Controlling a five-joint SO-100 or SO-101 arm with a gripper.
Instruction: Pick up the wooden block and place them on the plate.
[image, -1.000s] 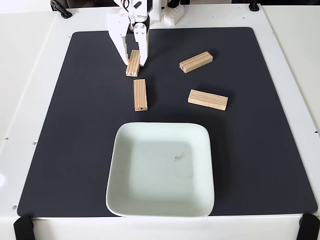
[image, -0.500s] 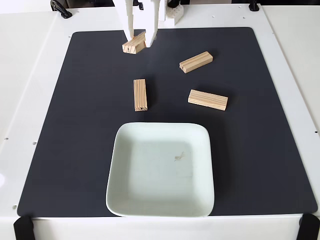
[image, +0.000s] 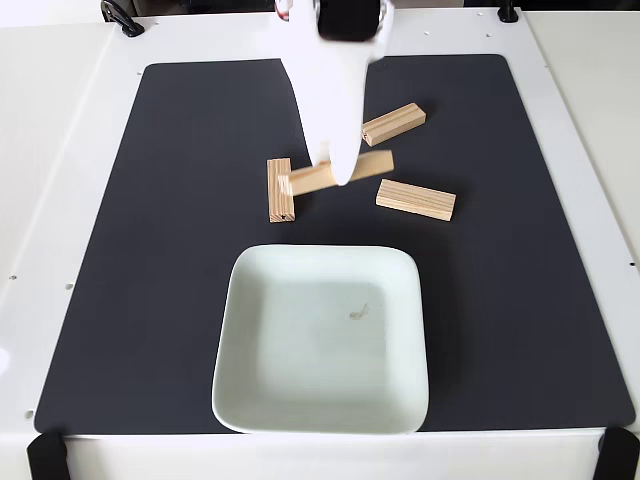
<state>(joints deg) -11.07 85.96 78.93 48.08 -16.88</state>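
My white gripper (image: 338, 172) reaches down from the top of the fixed view and is shut on a wooden block (image: 370, 164), which it holds crosswise above the mat, just beyond the plate's far rim. Three more wooden blocks lie on the black mat: one (image: 279, 196) left of the gripper, one (image: 396, 123) behind it to the right, one (image: 415, 199) to its right. The pale mint plate (image: 250, 350) sits empty at the mat's near middle, with a small speck in its centre.
The black mat (image: 520, 300) covers most of the white table (image: 600, 150). Black clamps (image: 45, 455) sit at the near corners and at the far edge.
The gripper has lifted the block from the far left of the mat and carried it toward the plate, now hanging between the other blocks.
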